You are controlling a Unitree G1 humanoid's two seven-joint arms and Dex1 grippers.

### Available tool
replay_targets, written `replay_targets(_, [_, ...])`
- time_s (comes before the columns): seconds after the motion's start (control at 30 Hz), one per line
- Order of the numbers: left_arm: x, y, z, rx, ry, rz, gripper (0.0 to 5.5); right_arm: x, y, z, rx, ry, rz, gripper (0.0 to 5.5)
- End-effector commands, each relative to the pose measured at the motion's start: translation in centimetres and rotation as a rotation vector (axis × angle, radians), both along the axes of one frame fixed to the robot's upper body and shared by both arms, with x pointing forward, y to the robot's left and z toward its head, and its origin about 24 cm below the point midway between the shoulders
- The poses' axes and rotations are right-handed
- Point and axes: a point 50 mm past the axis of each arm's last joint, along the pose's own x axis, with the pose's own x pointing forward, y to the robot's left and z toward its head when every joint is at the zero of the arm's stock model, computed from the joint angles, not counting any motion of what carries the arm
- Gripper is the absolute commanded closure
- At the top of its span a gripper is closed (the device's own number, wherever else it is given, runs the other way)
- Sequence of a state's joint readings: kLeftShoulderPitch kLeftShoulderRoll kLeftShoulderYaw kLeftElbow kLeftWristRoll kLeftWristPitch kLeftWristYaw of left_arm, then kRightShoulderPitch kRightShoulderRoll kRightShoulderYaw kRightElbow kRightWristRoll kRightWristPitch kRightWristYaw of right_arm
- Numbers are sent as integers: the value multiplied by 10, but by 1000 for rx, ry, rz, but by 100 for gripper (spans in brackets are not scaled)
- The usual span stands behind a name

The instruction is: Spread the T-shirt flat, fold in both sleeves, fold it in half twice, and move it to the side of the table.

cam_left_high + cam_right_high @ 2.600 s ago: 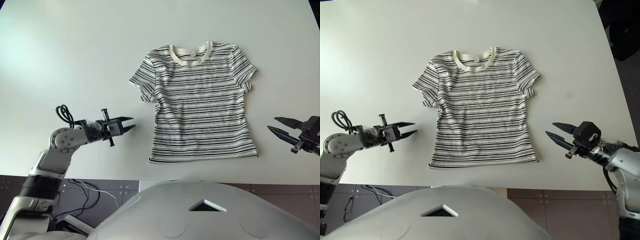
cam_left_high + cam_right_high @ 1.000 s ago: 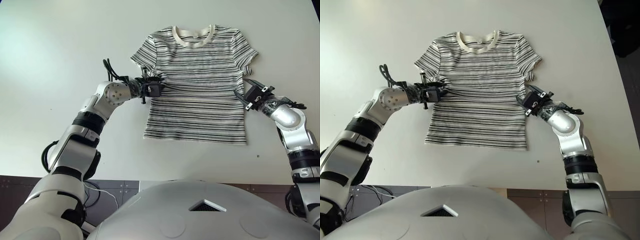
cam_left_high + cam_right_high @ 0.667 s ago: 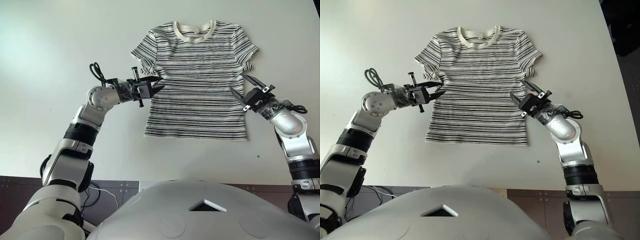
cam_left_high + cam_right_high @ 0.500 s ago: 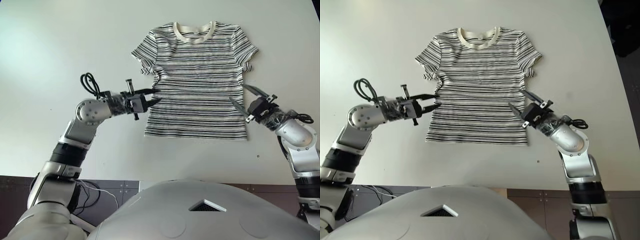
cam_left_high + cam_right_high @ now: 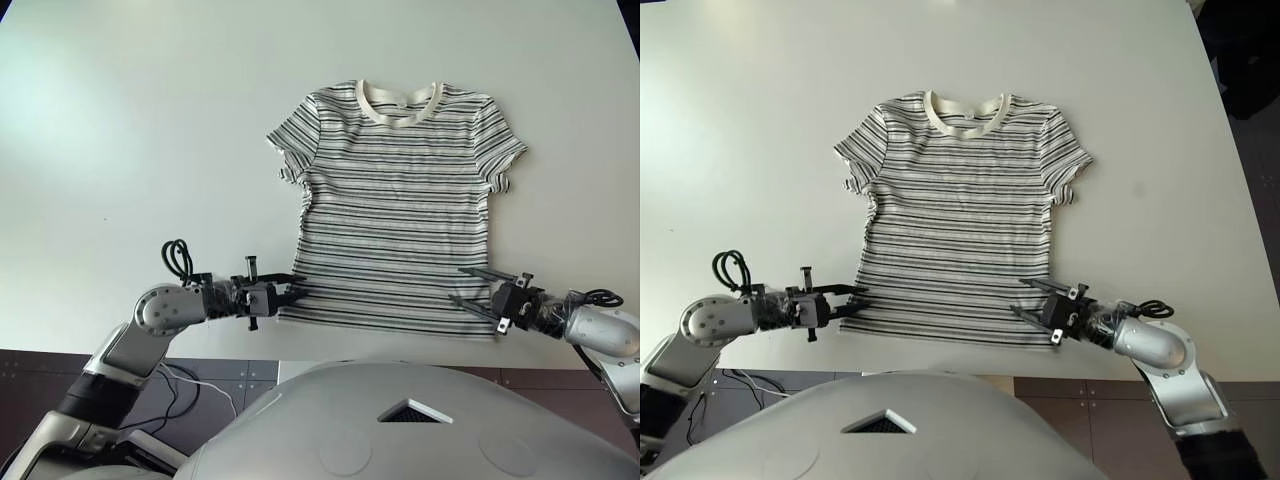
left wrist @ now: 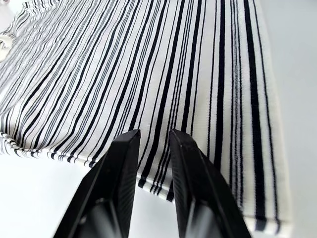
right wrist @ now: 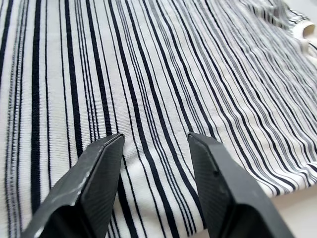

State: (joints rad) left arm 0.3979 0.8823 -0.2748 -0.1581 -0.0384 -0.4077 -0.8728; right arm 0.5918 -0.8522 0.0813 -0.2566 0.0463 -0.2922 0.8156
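Observation:
A black-and-white striped T-shirt (image 5: pixel 395 210) lies spread flat on the white table (image 5: pixel 150 120), collar at the far side and both sleeves out. My left gripper (image 5: pixel 298 289) is low over the table at the hem's near-left corner. It is open by a narrow gap, and its fingertips (image 6: pixel 132 141) point over the shirt's side edge. My right gripper (image 5: pixel 456 284) is at the hem's near-right corner, open wider. Its fingers (image 7: pixel 106 163) press down on the striped cloth (image 7: pixel 163 74) with nothing pinched between them.
Bare white tabletop surrounds the shirt, widest to the left (image 5: pixel 730 130) and beyond the collar. The table's near edge (image 5: pixel 200 350) runs just behind both grippers, and its right edge (image 5: pixel 1240 220) lies past the right sleeve.
Both grippers drew back from the shirt's sides at mid-body down to the two hem corners near the table's front edge. The shirt has also shifted.

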Motion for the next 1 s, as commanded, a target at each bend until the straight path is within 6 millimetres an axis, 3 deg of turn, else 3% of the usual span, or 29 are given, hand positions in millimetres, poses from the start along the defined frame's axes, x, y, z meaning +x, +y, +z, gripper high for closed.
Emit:
replay_targets(0.03, [-17,9,9,46,80,13,437,-16,-10,-3,-79,114,0,314])
replay_targets(0.1, [-17,8,13,27,80,40,437,-14,-10,0,-74,103,-10,314])
replay_targets(0.17, [-3,2,26,-82,37,140,437,-8,-7,10,-20,76,-24,314])
replay_targets(0.3, [49,-3,71,-390,-48,435,437,24,-1,47,199,-35,-143,314])
replay_targets(0.37, [77,3,80,-492,-11,643,437,40,-4,62,294,-88,-231,314])
replay_targets(0.47, [120,17,68,-516,114,981,437,59,-13,71,366,-157,-383,314])
replay_targets(0.6, [153,28,38,-406,257,1205,437,79,-30,74,438,-201,-586,314])
replay_targets(0.7, [161,28,18,-389,399,1255,437,90,-40,74,453,-225,-666,314])
replay_targets(0.83, [164,30,4,-528,653,1289,437,90,-44,70,456,-224,-690,314])
replay_targets(1.0, [169,27,-2,-573,685,1275,420,90,-44,65,441,-210,-685,310])
